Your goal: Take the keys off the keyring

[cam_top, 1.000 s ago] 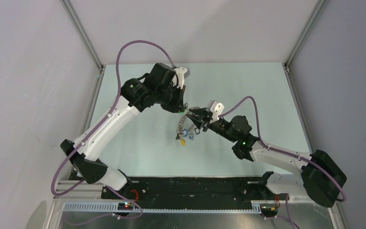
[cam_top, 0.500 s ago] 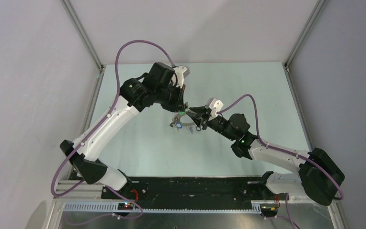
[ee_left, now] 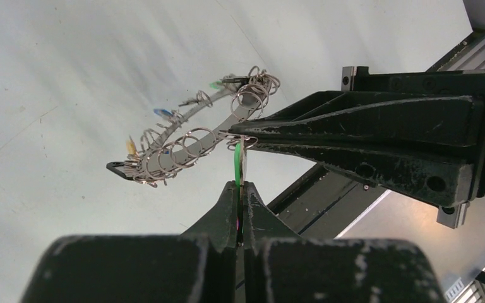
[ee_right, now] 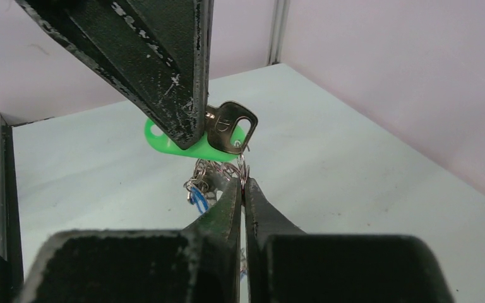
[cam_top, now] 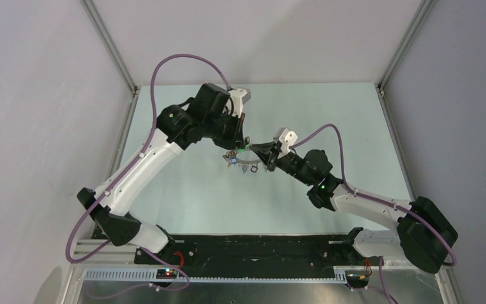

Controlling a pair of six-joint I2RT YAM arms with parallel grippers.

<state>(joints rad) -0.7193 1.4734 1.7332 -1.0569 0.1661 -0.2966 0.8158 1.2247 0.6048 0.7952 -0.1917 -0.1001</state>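
Note:
The keyring [ee_left: 239, 115] [cam_top: 248, 166], a flat grey band strung with several small split rings, hangs in the air above the table below both grippers. My left gripper [ee_left: 240, 187] is shut on a silver key [ee_right: 230, 129] and its green tag [ee_right: 164, 142]. My right gripper [ee_right: 242, 180] is shut on the small split ring hanging from that key's hole. In the left wrist view its tip [ee_left: 227, 132] meets the band from the right. Other keys hang off the band: a blue tag [ee_left: 162, 113], a yellow one [ee_left: 131, 146] and a black one [ee_left: 119, 167].
The pale green table [cam_top: 354, 126] lies under the bunch. Grey walls and aluminium frame posts [cam_top: 111, 44] close in the back and sides. A black base rail [cam_top: 253, 250] runs along the near edge. Purple cables loop over both arms.
The right gripper has shut on the small ring. The bunch, which hung down a second ago, has swung round and still hangs below the two grippers.

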